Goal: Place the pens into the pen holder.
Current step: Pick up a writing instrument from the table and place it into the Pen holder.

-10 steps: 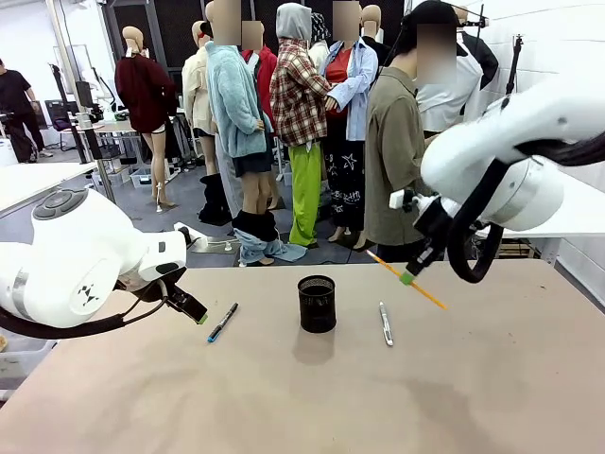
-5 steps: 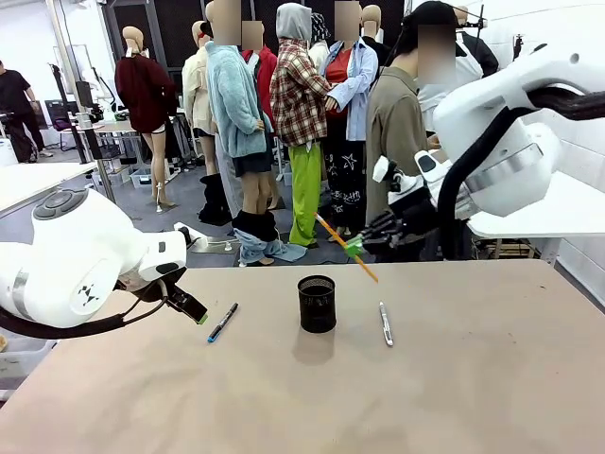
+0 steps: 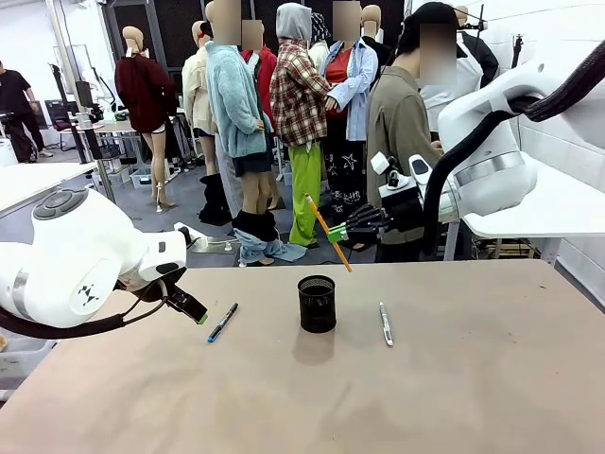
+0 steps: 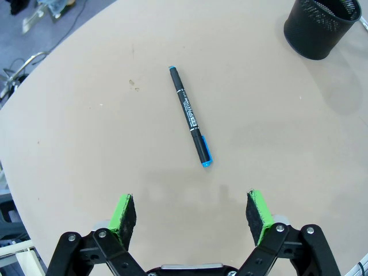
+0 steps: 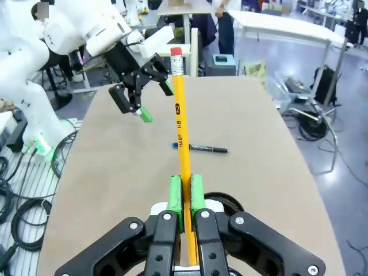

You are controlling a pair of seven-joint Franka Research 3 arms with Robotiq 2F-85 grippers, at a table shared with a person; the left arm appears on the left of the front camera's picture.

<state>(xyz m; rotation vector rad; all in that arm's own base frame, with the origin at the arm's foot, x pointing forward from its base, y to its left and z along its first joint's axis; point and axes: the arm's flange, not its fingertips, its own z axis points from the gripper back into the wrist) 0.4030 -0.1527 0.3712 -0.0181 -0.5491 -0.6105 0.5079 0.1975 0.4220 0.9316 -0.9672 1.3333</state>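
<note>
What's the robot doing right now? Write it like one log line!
right end effector: shut on yellow pencil, in the air near black metal-mesh cup | left end effector: open, over blue-ended black marker

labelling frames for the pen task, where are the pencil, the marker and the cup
pencil (image 5: 180, 115): right wrist view, middle of its yellow shaft
marker (image 4: 188, 115): left wrist view, middle of its black barrel
cup (image 3: 317, 307): front view, mesh side wall

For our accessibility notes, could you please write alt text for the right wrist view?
The right gripper is shut on a yellow pencil, its eraser end pointing away from the camera. The rim of a black mesh cup shows just beside the gripper; farther off a black marker lies on the tan table, with the open left gripper beyond it.
</note>
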